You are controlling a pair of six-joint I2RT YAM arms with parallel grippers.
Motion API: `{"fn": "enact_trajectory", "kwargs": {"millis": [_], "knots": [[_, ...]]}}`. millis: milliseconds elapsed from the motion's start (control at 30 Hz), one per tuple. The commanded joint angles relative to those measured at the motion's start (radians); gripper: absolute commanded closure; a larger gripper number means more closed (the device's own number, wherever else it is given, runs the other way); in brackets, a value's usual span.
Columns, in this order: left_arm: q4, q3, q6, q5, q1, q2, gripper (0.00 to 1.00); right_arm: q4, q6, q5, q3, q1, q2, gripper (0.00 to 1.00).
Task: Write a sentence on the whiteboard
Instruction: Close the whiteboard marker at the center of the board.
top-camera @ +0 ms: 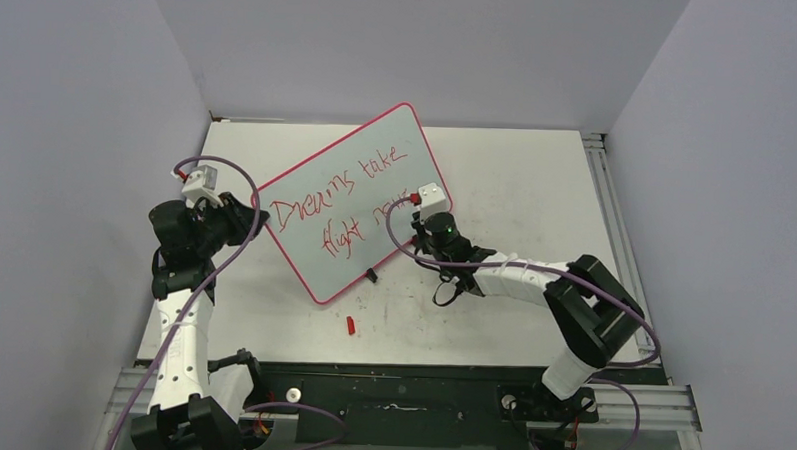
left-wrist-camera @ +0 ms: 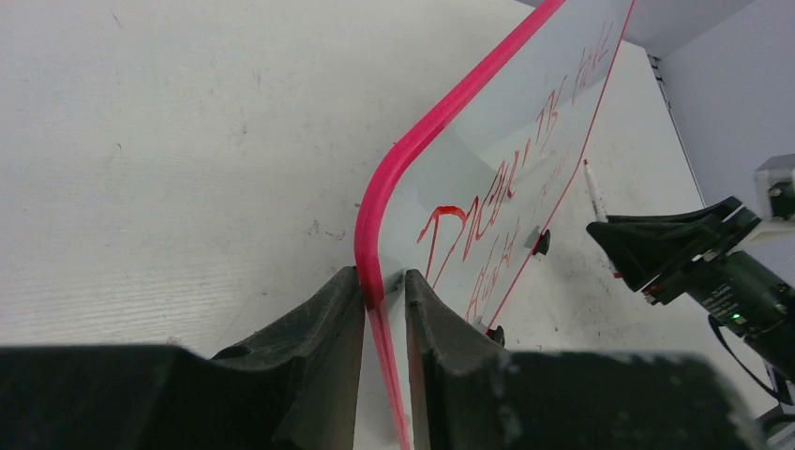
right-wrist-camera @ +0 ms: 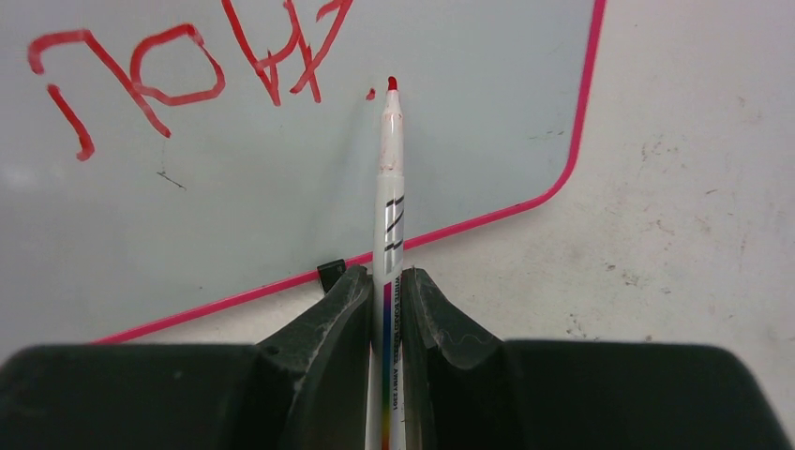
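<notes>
The whiteboard (top-camera: pixel 347 205) lies askew on the white table, red-pink rim all round, with red writing "Dreams take flight now". My left gripper (top-camera: pixel 256 218) is shut on the rim at its left corner; in the left wrist view (left-wrist-camera: pixel 382 286) the jaws pinch the rim and the board (left-wrist-camera: pixel 525 112) runs away tilted. My right gripper (top-camera: pixel 421 211) is shut on a white marker (right-wrist-camera: pixel 389 197) with a red tip. The tip is lifted clear of the board's surface (right-wrist-camera: pixel 234 187) beside a small red dot after the last word.
A red marker cap (top-camera: pixel 351 324) lies on the table in front of the board. A black clip foot (right-wrist-camera: pixel 331 275) sits on the board's near edge. Grey walls close in left, back and right, and a metal rail (top-camera: pixel 606 192) runs along the table's right edge.
</notes>
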Motion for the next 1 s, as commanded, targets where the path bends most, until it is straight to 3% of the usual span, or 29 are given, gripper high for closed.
{"fn": "enact_trajectory", "kwargs": {"millis": [0,333,567,833,967], "knots": [[-0.020,0.015,0.010,0.010,-0.015,-0.011,0.76,0.004,-0.003,0.070,-0.010,0.016,-0.183,0.95],[-0.040,0.010,0.017,-0.017,-0.024,-0.042,0.43,-0.099,0.007,0.115,-0.053,0.034,-0.403,0.95],[-0.133,0.025,0.079,-0.173,-0.060,-0.126,0.15,-0.184,0.020,0.122,-0.066,0.062,-0.537,0.95],[-0.391,0.168,0.168,-0.649,-0.279,-0.219,0.11,-0.272,0.023,0.119,-0.087,0.067,-0.682,0.95],[-0.551,0.263,0.165,-0.732,-0.301,-0.253,0.12,-0.289,0.024,0.087,-0.102,0.069,-0.736,0.95]]}}
